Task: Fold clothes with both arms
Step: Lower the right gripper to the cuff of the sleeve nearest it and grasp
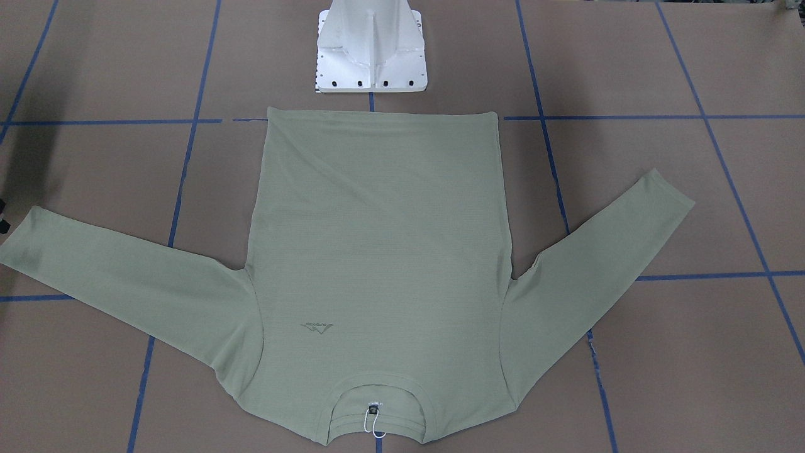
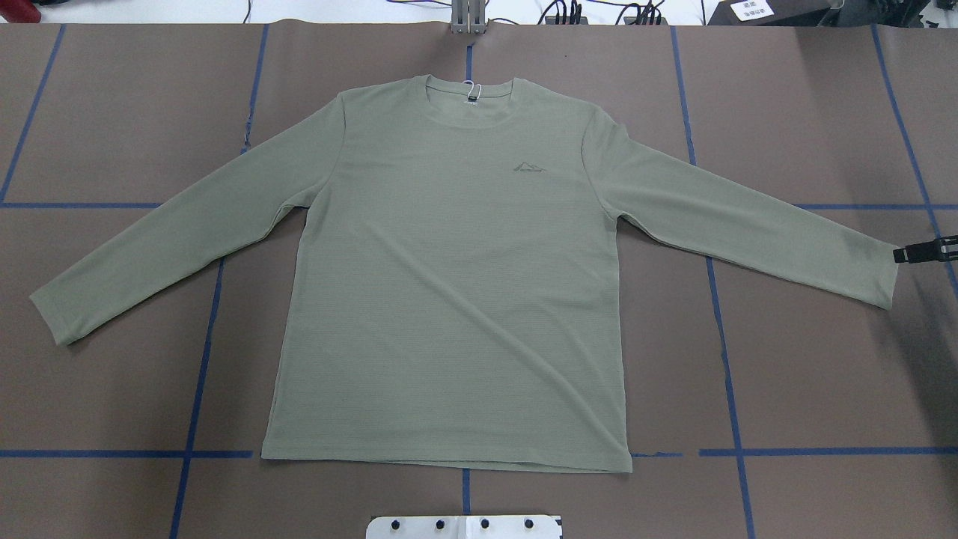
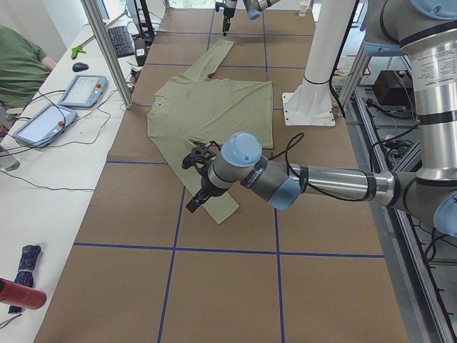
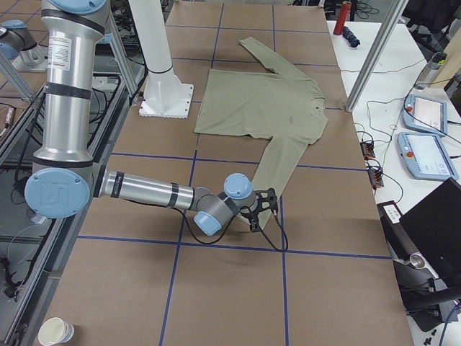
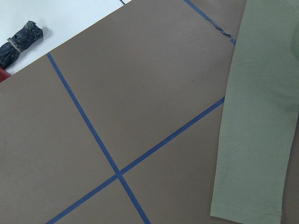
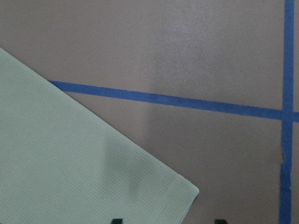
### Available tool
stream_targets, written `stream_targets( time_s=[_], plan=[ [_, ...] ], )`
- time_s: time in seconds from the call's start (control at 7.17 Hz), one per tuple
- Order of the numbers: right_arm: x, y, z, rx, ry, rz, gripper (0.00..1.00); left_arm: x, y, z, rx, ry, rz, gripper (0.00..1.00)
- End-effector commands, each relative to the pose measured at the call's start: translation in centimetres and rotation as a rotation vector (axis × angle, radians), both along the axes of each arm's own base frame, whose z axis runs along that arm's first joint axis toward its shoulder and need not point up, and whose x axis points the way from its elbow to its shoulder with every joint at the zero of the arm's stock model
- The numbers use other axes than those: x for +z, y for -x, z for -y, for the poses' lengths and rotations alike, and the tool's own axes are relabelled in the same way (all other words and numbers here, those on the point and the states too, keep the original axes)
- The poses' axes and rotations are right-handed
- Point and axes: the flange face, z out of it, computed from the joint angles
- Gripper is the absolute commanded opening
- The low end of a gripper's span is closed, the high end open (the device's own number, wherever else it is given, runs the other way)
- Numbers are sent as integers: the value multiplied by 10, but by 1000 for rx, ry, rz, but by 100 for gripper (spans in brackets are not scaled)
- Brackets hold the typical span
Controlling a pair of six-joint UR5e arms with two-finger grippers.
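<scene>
At the cuffs (image 2: pixel 876 273) of the shirt (image 2: pixel 449 284), left gripper (image 3: pixel 194 187) and right gripper (image 2: pixel 904 254) are positioned.
Right jaws are seen apart; left jaws cannot be told.

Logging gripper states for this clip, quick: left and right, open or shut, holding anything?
Left gripper: cannot be told; only a side view shows it.
Right gripper: open, holding nothing, at the sleeve cuff.

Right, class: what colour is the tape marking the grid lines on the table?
Blue tape, on the brown table; clearest in the overhead exterior view.
</scene>
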Motion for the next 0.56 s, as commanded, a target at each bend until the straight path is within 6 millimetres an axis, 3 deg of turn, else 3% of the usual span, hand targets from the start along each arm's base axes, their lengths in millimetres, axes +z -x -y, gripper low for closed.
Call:
stream_targets(
  time_s=[0.0,0.14,0.42],
  plan=[
    [14,9,18,-1,15,-10,63,-1,0,-1,1,-2,-1,100],
    [18,13,26,-1,11,-9,62,-1,1,-1,0,-2,-1,100],
    [22,13,25,-3,4,-6,62,-1,1,-2,-1,-2,0,100]
  ],
)
